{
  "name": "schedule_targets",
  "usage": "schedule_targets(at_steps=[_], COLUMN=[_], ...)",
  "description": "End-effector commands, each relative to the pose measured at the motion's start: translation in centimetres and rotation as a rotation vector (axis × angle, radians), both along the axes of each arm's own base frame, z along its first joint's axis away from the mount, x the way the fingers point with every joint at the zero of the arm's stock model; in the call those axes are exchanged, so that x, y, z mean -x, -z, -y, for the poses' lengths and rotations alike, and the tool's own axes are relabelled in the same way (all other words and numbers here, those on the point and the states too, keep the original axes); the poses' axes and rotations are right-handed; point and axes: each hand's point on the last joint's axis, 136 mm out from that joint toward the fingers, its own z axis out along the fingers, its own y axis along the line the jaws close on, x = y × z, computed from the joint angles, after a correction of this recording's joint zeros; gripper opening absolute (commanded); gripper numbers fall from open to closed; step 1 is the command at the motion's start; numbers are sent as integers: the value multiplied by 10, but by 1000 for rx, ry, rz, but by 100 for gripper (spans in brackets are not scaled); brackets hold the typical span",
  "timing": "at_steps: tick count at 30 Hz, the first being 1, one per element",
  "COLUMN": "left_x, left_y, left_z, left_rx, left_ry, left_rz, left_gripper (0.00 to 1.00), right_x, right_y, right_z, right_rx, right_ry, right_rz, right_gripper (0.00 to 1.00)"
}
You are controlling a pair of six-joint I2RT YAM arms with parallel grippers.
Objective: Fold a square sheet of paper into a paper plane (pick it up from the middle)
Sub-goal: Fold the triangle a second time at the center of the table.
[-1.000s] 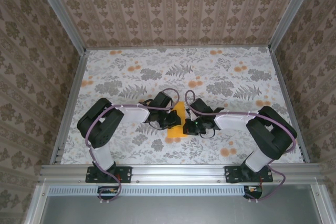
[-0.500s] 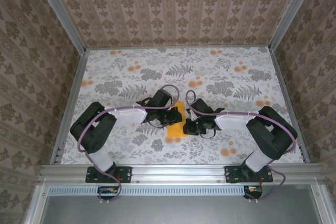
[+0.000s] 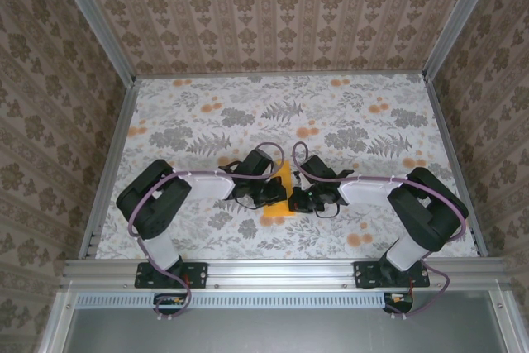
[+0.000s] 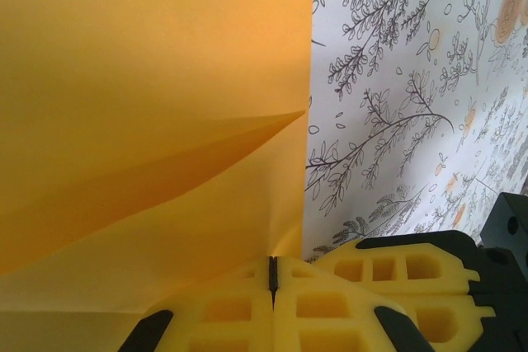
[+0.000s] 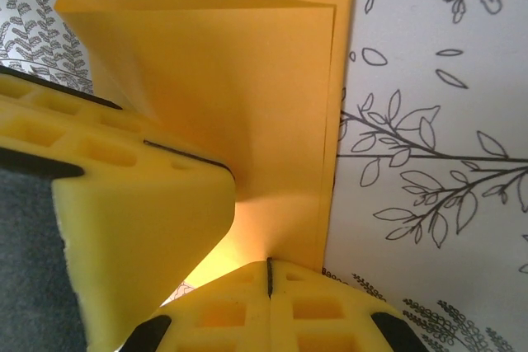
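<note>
The square sheet of paper (image 3: 277, 213), orange-yellow and folded into layers, lies near the middle front of the floral cloth. My left gripper (image 3: 271, 193) meets it from the left and my right gripper (image 3: 296, 201) from the right, almost touching. In the left wrist view the paper (image 4: 148, 80) covers the left half and runs into the seam of my left gripper (image 4: 272, 274), shut on its edge; the right gripper's fingers (image 4: 412, 265) lie beside it. In the right wrist view the paper (image 5: 247, 80) rises into my right gripper (image 5: 268, 274), shut on it, next to the left gripper's fingers (image 5: 132, 228).
The floral cloth (image 3: 273, 113) covers the table, with open room behind and to both sides of the grippers. Metal rails (image 3: 107, 171) edge the table at left, right and front. Patterned walls (image 3: 273, 6) close in the back and sides.
My left gripper's jaws have closed on the paper and the left arm has shifted slightly, its elbow swinging. The right arm and the paper have stayed almost still.
</note>
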Motion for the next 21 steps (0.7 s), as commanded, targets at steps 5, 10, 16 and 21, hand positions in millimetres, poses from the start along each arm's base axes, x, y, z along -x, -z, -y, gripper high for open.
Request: schedule_targets(at_steps=[5, 10, 16, 21], left_x=[6, 4, 1, -9], left_y=[21, 32, 40, 38], left_z=[-8, -18, -28, -41], left_rx=[-41, -71, -95, -99], left_ry=[-6, -12, -3, 8], left_rz=[-23, -21, -8, 40], left_gripper=[7, 8, 8, 11], right_x=[21, 28, 39, 49], right_y=[29, 33, 40, 49], right_z=[31, 40, 52, 66], right_rx=[145, 183, 230, 292], right_ry=[36, 29, 14, 5], right_rz=[-106, -125, -151, -173], right_gripper=[3, 3, 3, 3])
